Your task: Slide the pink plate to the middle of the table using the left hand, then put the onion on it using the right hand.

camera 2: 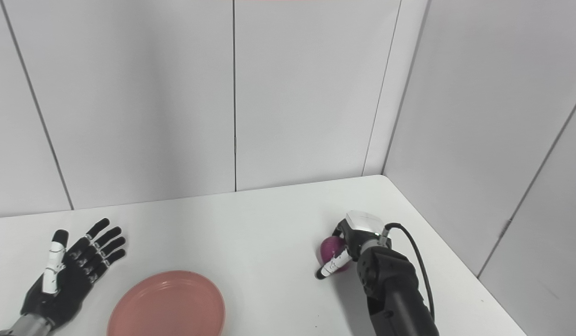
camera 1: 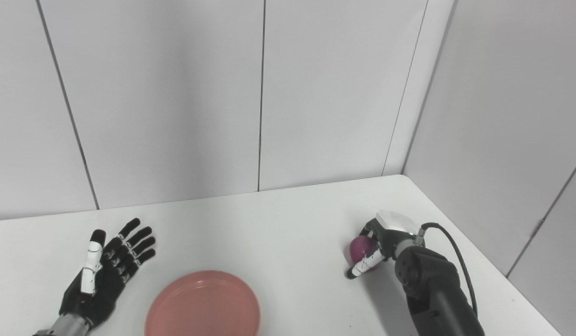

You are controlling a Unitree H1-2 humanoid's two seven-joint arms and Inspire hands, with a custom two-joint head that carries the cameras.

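The pink plate (camera 1: 203, 305) lies on the white table near the front edge, a little left of centre, with nothing on it. My left hand (camera 1: 106, 270) rests palm up to the plate's left, fingers spread, apart from the rim. On the right side the purple onion (camera 1: 361, 248) sits on the table with my right hand (camera 1: 380, 242) wrapped around it: the thumb crosses its front and the fingers curl behind. Much of the onion is hidden by that hand.
The white table (camera 1: 278, 224) ends at grey wall panels behind and on the right. Its right edge (camera 1: 474, 242) runs close beside my right arm. A black cable (camera 1: 458, 259) loops off the right wrist.
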